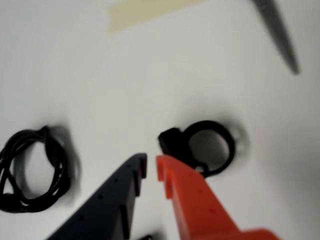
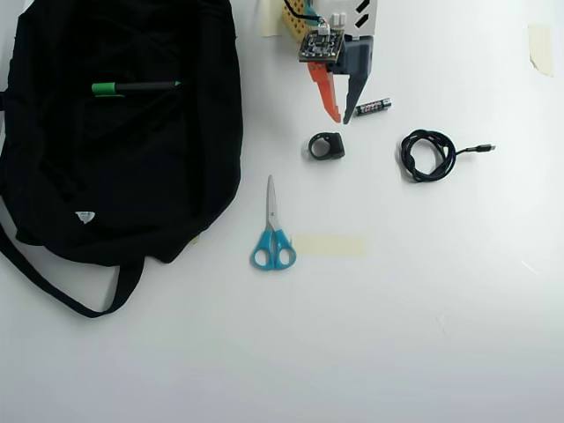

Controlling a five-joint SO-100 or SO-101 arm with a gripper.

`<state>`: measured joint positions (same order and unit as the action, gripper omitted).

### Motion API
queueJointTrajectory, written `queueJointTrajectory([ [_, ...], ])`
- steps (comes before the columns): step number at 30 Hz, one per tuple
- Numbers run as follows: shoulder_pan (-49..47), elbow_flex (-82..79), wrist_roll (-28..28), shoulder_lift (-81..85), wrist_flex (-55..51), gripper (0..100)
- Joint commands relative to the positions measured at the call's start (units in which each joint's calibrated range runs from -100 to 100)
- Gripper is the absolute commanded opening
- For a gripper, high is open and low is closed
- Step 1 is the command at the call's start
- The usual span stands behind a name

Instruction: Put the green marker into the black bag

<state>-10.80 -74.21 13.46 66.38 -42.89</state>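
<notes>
I see the green marker (image 2: 135, 87) lying flat on top of the black bag (image 2: 115, 167) in the overhead view, green cap pointing left, up near the bag's top end. The fingers (image 1: 151, 167) are nearly pressed together, just a thin slit between the dark one and the orange one, pinching nothing. In the overhead view they (image 2: 342, 117) sit at the top of the counter (image 2: 423, 317), well apart from the bag, tips just above a black ring-shaped part (image 2: 326, 145) and next to a small battery (image 2: 373, 107). Coiled black cable (image 2: 427, 155) is right of the ring, blue-handled scissors (image 2: 272, 231) below it, beside a strip of tape (image 2: 328, 245). Wrist view is blurry; ring (image 1: 205, 147) and cable (image 1: 32, 170) still readable.
</notes>
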Motion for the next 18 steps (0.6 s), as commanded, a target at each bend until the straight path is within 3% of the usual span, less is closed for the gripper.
queueJointTrajectory([
  [1,0.7,-2.5,-0.1,3.3,1.4,2],
  [18,7.3,-21.4,-6.2,15.0,1.2,3],
])
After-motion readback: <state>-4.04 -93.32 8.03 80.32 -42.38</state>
